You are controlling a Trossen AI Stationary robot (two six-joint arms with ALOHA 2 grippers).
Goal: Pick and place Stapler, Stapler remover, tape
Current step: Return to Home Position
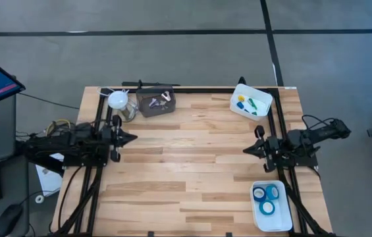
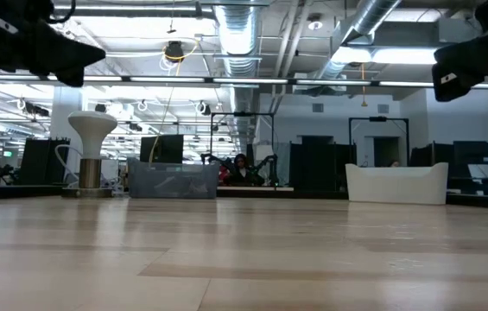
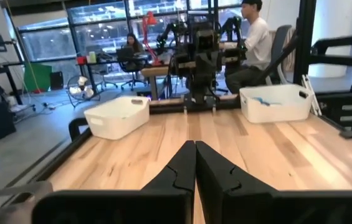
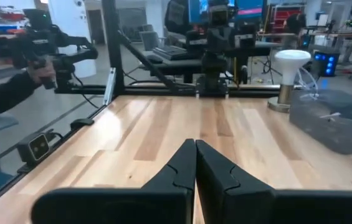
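Three bright blue tape rolls (image 1: 266,199) lie in a white bin (image 1: 286,220) at the table's near right corner; the left wrist view shows that bin (image 3: 275,106) too. My left gripper (image 1: 133,138) (image 3: 195,149) hovers shut over the table's left side. My right gripper (image 1: 245,150) (image 4: 195,148) hovers shut over the right side, just beyond the tape bin. Neither touches anything. A grey bin (image 1: 155,104) at the far edge holds small pale and purple items. A white bin (image 1: 265,103) at the far right holds small blue, yellow and green oblong items.
A white mushroom-shaped lamp (image 1: 118,100) (image 2: 91,142) stands left of the grey bin (image 2: 173,180) (image 4: 337,121). Bare wooden tabletop (image 1: 186,164) spans the middle between the arms. A black frame borders the table. Beyond the table, a person's hand (image 4: 35,71) holds a device.
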